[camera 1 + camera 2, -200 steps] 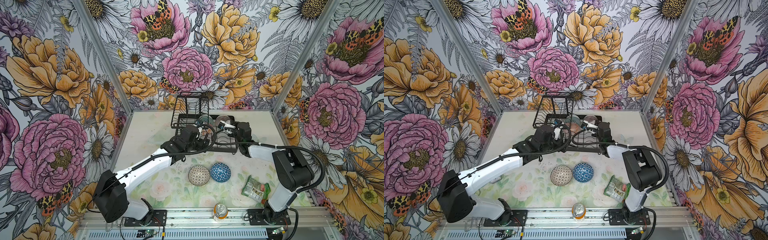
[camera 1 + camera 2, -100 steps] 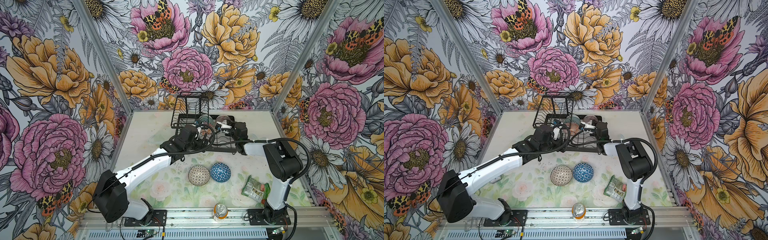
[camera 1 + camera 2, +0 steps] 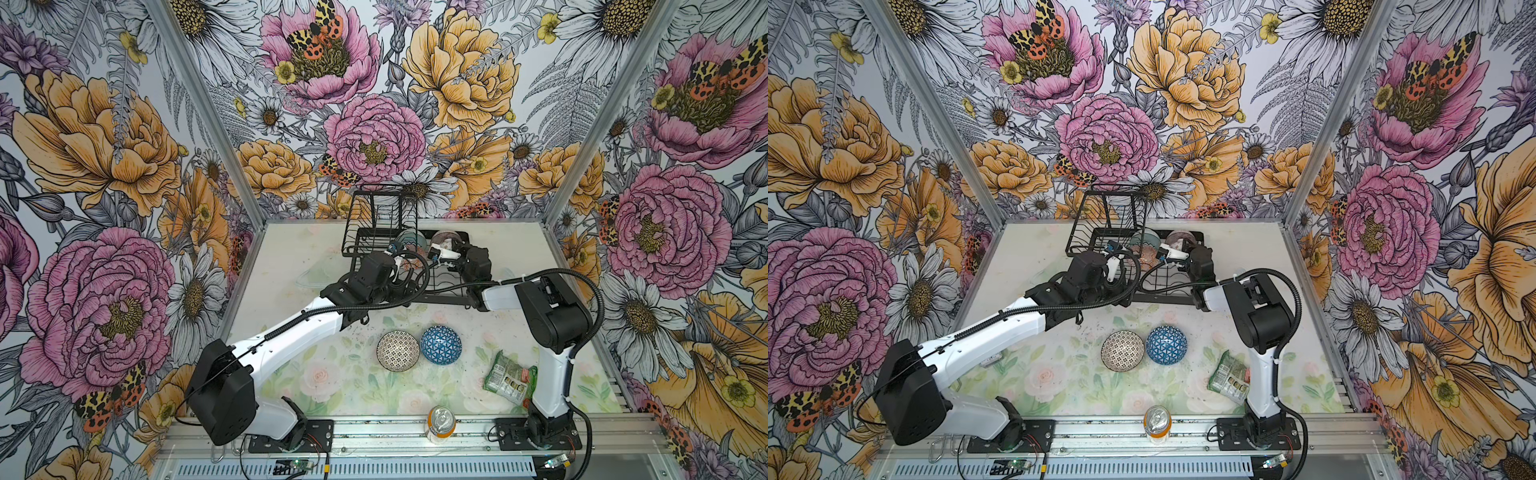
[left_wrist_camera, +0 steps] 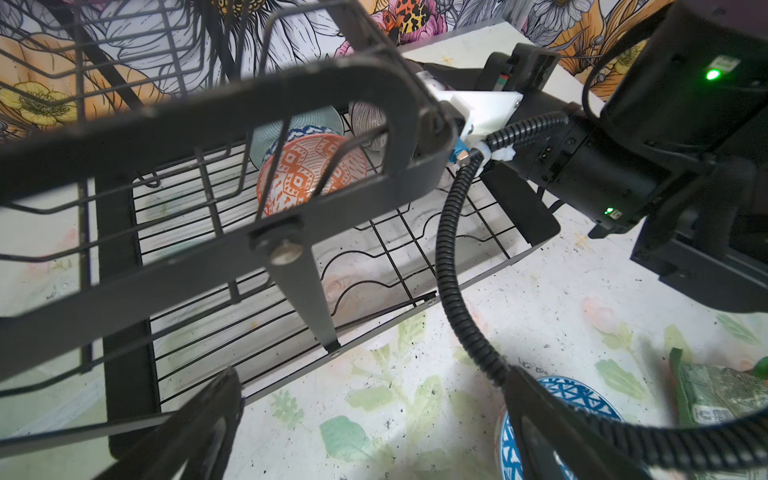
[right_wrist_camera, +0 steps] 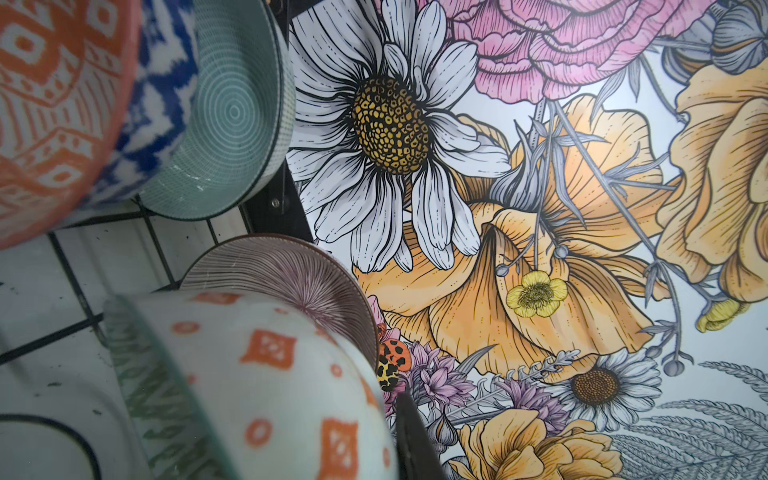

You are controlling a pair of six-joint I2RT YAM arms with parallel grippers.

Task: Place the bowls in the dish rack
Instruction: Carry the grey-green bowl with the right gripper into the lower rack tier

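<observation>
The black wire dish rack (image 3: 376,216) stands at the back of the table. In it, on edge, are a pale teal bowl (image 5: 232,112), a pink-striped bowl (image 5: 291,278) and an orange-white geometric bowl (image 4: 307,174). My right gripper (image 5: 353,453) is shut on the rim of a grey-green maze bowl (image 5: 257,386) with orange squares outside, held over the rack's base beside the pink-striped one. My left gripper (image 4: 374,436) hangs open and empty at the rack's front edge. A black-white lattice bowl (image 3: 397,350) and an upright blue triangle bowl (image 3: 441,345) sit side by side on the table.
A green snack packet (image 3: 509,376) lies by the right arm's base. A drink can (image 3: 441,424) stands on the front rail. The left arm's cable (image 4: 453,266) loops in front of the rack. Floral walls close in three sides.
The right arm's elbow has swung in toward the rack, carrying the held bowl slightly further back into it. The left arm has stayed still and open.
</observation>
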